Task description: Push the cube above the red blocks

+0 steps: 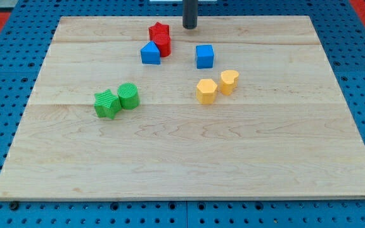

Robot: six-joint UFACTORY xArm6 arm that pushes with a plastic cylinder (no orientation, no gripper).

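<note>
Green star block (pixel 107 104) nearest, blue cube (pixel 204 56) squat, no long axis, my tip (pixel 189 26) behind it, jawless

Two red plastic blocks (pixel 160 37), two blue plastic blocks (pixel 204 56), two yellow plastic blocks (pixel 206 90), two green plastic blocks (pixel 108 104), one dark rod (pixel 189 12).

Only the rod shows: a plain, straight cylinder, dark grey to black, smooth and unmarked, with my tip (pixel 189 27) cut off blunt.
</note>
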